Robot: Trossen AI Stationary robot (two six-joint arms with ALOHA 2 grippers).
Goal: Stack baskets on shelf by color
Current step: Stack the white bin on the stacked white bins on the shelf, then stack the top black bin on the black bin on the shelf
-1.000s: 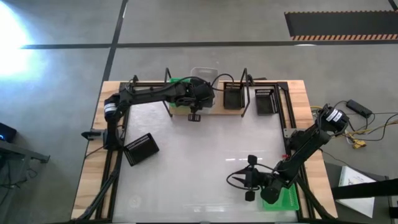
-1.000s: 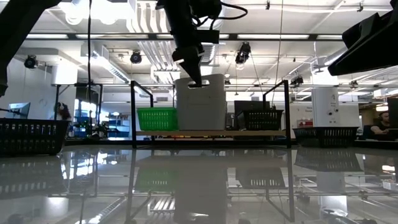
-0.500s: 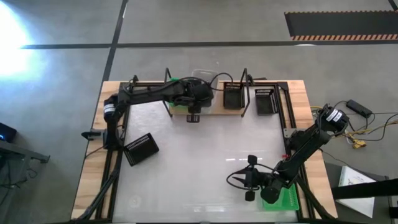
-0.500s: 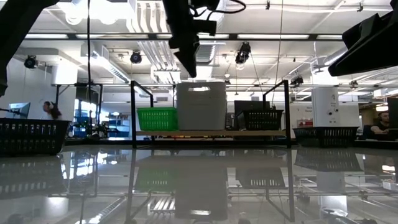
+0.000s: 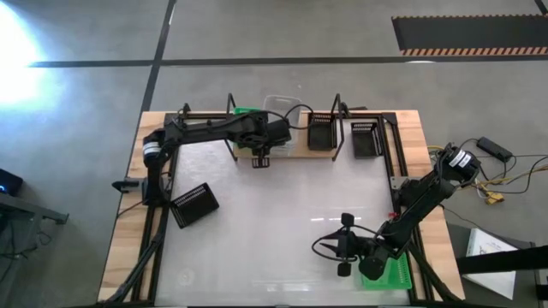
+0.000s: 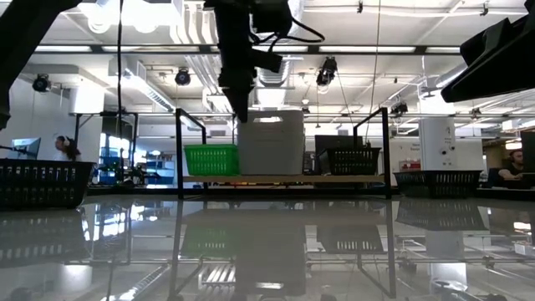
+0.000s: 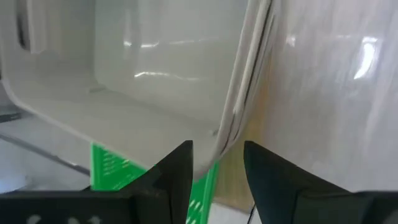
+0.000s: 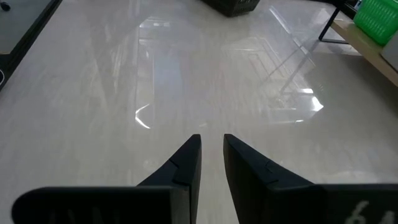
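Note:
The shelf stands at the table's far middle. On its plank a green basket, a taller translucent white basket and a black basket rest on their bases, side by side. My left gripper hangs open by the white basket's upper left corner. The basket's rim shows just beyond its fingertips. My right gripper waits low at the near right, a narrow gap between its fingers, nothing in it.
A black basket lies on the table's left side. Another black basket sits to the right of the shelf. A green basket lies under my right arm at the near right corner. The glossy table middle is bare.
My left gripper has let go of the white basket's top rim and moved a little toward the table's left edge while its wrist turned. The white basket's top has sunk slightly and it now stands by itself on the shelf.

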